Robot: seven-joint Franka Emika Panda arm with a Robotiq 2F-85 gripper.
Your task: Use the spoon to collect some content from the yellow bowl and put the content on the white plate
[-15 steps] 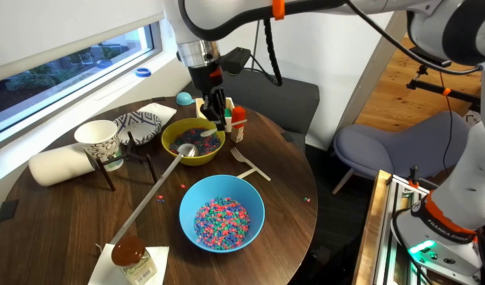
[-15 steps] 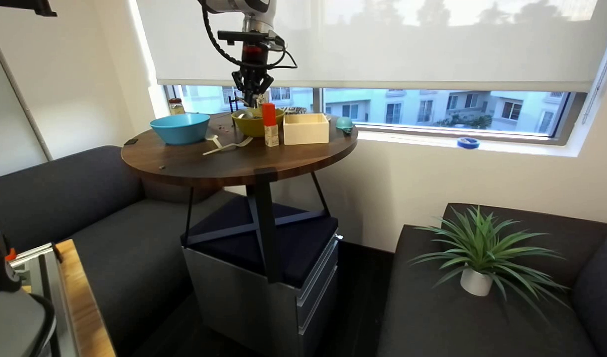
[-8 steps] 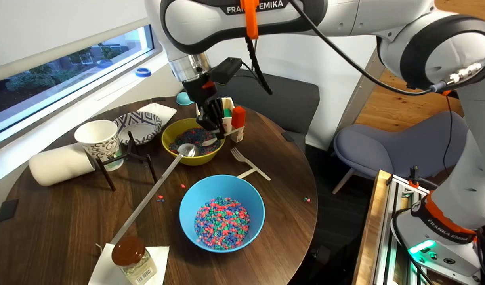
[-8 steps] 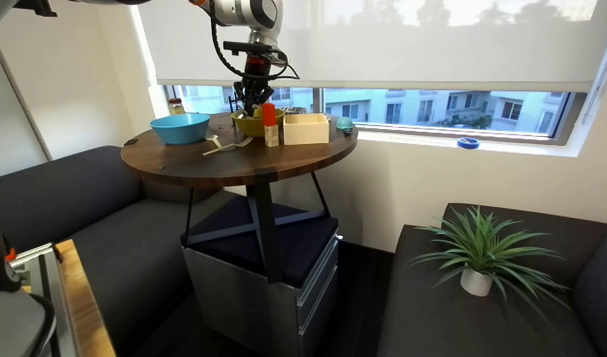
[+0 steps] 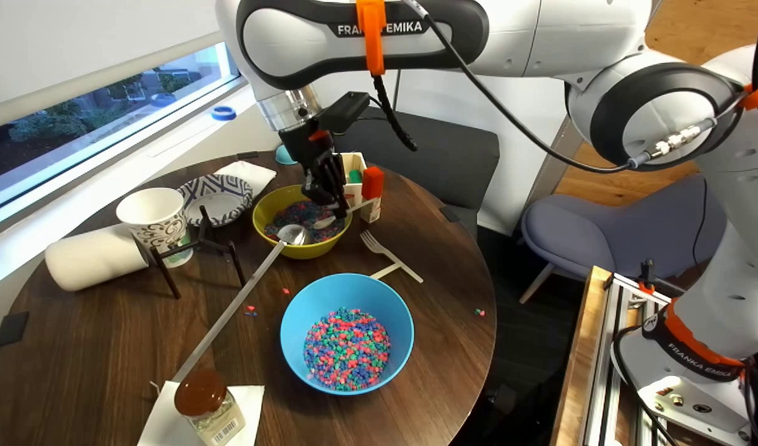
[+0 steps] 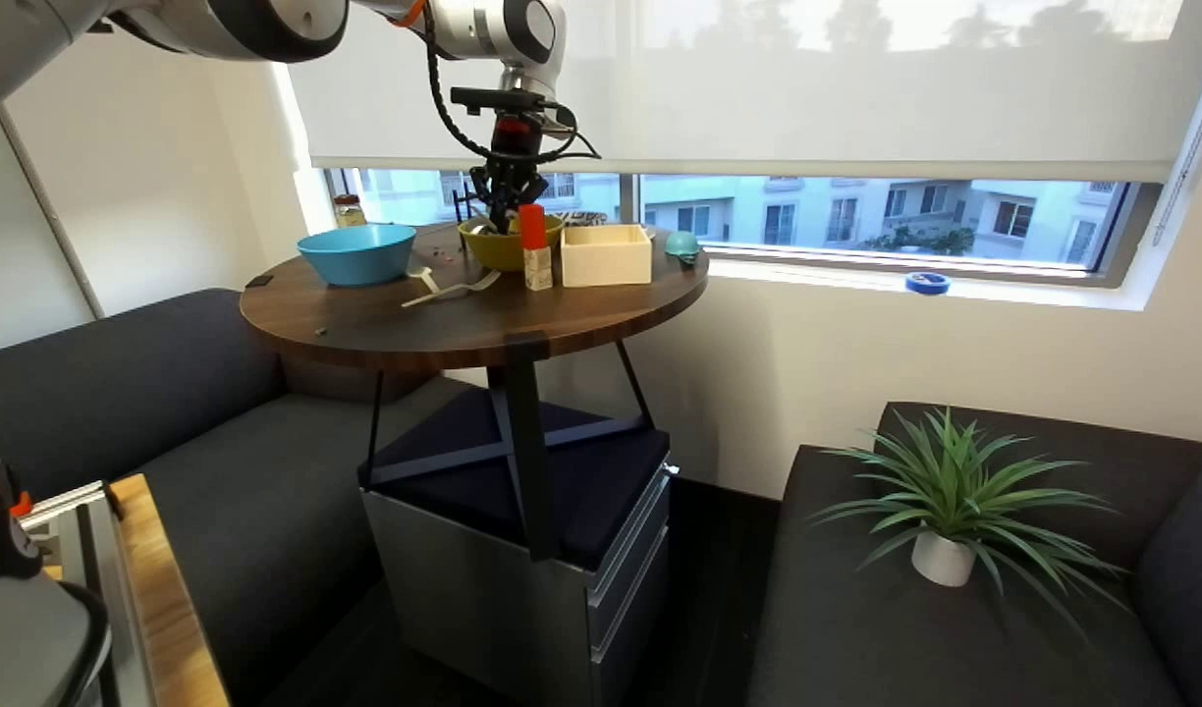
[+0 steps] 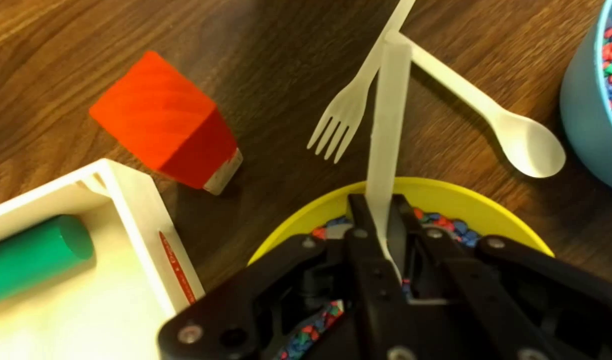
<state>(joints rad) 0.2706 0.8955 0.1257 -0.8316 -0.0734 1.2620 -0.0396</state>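
My gripper [image 5: 338, 209] is shut on the pale spoon [image 5: 363, 205], low over the yellow bowl [image 5: 307, 251]. The spoon's head is down in the bowl at the surface of the multicoloured beads [image 5: 297, 214]; its handle sticks out past the rim. In the wrist view the spoon's handle [image 7: 389, 110] rises between the fingertips [image 7: 379, 207], and the gripper hides its head. The beads [image 7: 306, 336] and the yellow bowl's rim [image 7: 461, 194] show around the jaws. The white plate with its dark zigzag pattern [image 5: 214, 212] lies beside the bowl, toward the window.
A long-handled ladle [image 5: 236, 301] rests with its head in the yellow bowl. A red-capped block [image 5: 372, 183], a pale box [image 6: 607, 257], a fork [image 7: 347, 106] and another spoon [image 7: 528, 142] lie close by. The blue bowl [image 5: 347, 286], black stand [image 5: 207, 243] and paper cup [image 5: 152, 212] stand around.
My gripper has moved down and tilted. The spoon's head has gone from above the beads down to them inside the yellow bowl. In the last half second the motion is small.
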